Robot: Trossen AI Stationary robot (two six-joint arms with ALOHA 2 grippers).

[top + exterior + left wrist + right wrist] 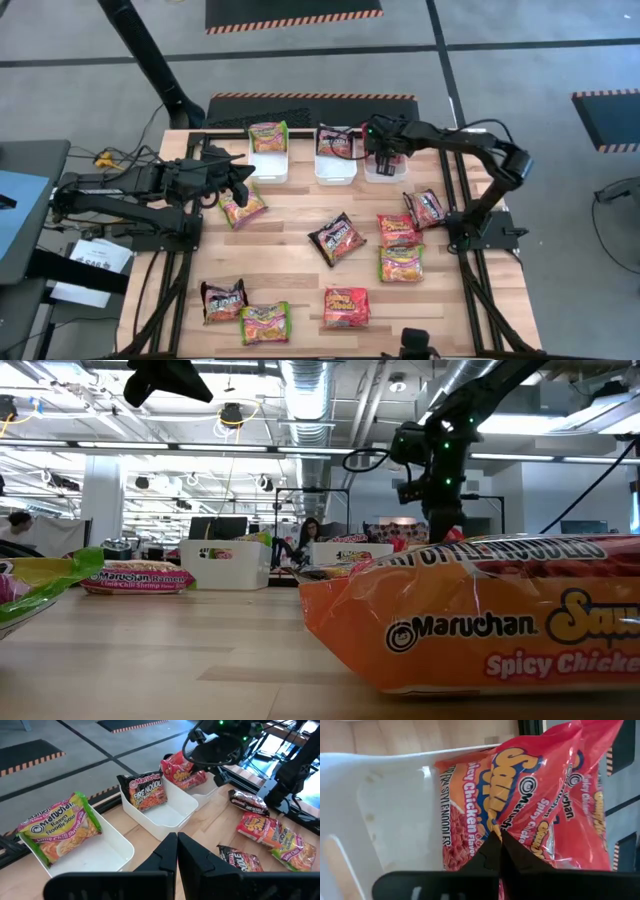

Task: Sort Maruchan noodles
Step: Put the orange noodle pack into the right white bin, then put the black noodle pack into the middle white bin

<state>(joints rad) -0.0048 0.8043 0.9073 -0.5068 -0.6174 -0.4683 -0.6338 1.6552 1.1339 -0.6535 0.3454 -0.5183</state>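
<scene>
Where high view hides it, right gripper (496, 851) pinches red packet (530, 805).

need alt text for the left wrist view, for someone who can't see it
Three white tubs stand in a row on a wooden table, holding a green-edged packet, a black packet and red-orange packets. The right end effector hangs over the red-orange packets' tub, and the left end effector is shut in the foreground.

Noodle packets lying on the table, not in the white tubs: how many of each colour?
Green packets: 3
Black packets: 3
Red packets: 2
Total: 8
</scene>
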